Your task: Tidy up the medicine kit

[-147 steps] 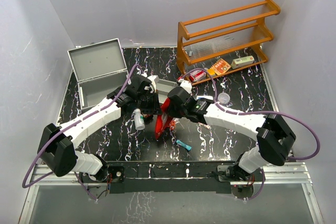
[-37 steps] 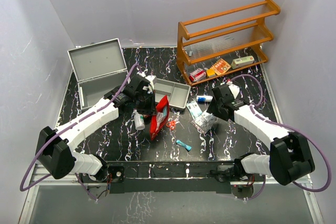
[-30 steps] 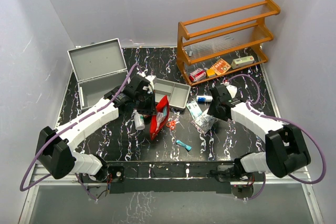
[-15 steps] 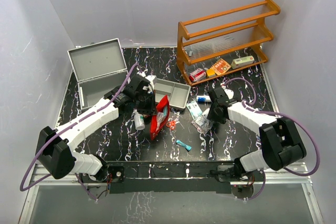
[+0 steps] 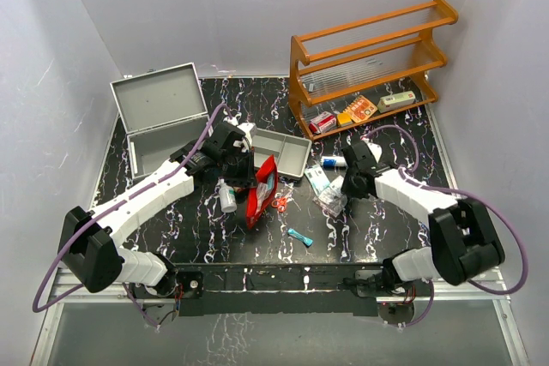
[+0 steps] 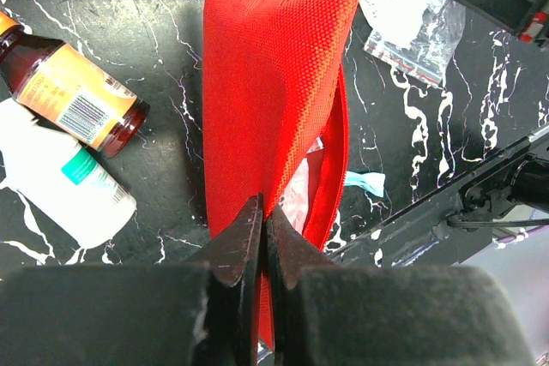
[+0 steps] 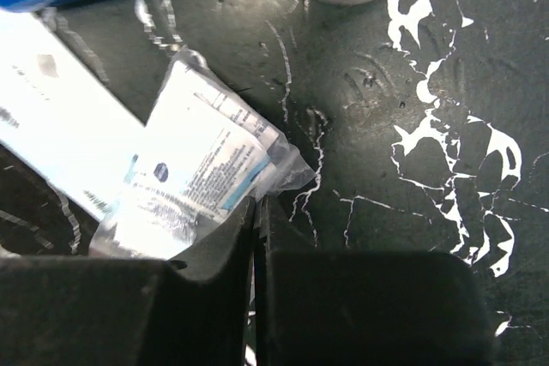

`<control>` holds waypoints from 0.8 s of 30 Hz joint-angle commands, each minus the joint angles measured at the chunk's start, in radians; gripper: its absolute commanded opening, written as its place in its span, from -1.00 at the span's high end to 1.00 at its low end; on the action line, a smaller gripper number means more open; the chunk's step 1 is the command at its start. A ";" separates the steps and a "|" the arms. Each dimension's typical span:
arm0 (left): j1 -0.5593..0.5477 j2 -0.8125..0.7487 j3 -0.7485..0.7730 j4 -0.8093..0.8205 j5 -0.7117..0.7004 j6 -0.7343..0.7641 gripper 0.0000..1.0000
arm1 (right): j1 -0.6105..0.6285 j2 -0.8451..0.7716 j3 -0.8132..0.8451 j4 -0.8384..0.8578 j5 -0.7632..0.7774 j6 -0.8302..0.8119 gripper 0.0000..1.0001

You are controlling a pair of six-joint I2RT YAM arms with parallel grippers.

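While left gripper (image 6: 264,208) clamps red pouch (image 6: 274,83), right gripper (image 7: 256,206) closed at clear packet (image 7: 193,173), bottles (image 6: 73,100) beside, grey tray (image 5: 287,150) behind.

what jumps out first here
The red pouch in the middle, pinched by the left gripper. Next the orange wooden rack at the back right and the open metal case at the back left, with small supplies scattered between.
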 commanded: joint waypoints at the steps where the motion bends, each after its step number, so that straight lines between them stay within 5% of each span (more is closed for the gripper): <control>1: 0.004 -0.018 0.002 0.023 0.005 -0.006 1.00 | 0.004 -0.135 0.041 0.043 -0.028 -0.041 1.00; 13: 0.004 -0.014 -0.001 0.048 -0.016 -0.017 1.00 | 0.016 -0.317 0.147 0.050 -0.176 -0.042 1.00; 24: 0.003 0.012 -0.001 0.071 -0.032 0.047 1.00 | 0.161 -0.216 0.347 -0.117 -0.244 -0.008 1.00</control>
